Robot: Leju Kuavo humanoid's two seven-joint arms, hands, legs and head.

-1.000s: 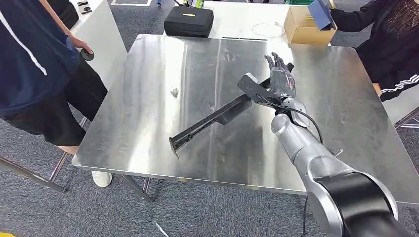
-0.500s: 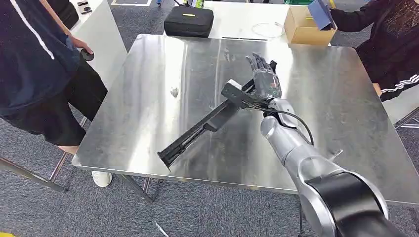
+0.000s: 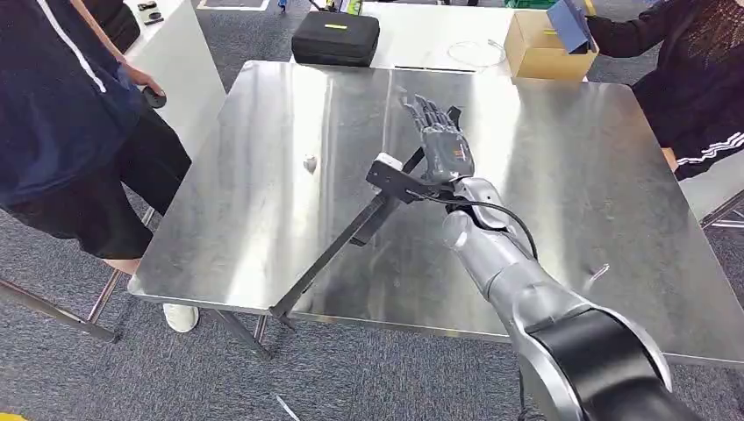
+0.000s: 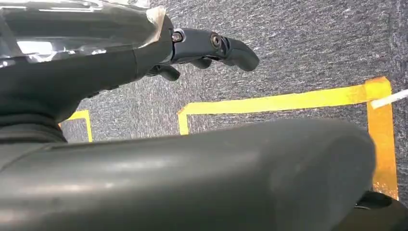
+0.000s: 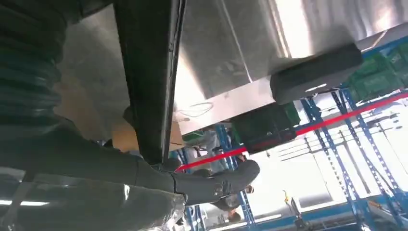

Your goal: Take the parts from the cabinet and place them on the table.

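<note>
Steel surface (image 3: 263, 175) lies under a long black bracket part (image 3: 338, 253), gripped at its upper end by the right hand (image 3: 443, 149). Left hand (image 4: 211, 45) hangs curled, holding nothing.

Long black part (image 3: 346, 241), tilted over table edge (image 3: 263, 307)

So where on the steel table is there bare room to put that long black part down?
The steel table is bare over most of its left half, apart from a small scrap. The right half, between the right hand and the person's striped sleeve, is bare too. The long black part crosses the middle, its low end past the near edge. The case and box sit on another table behind.
</note>
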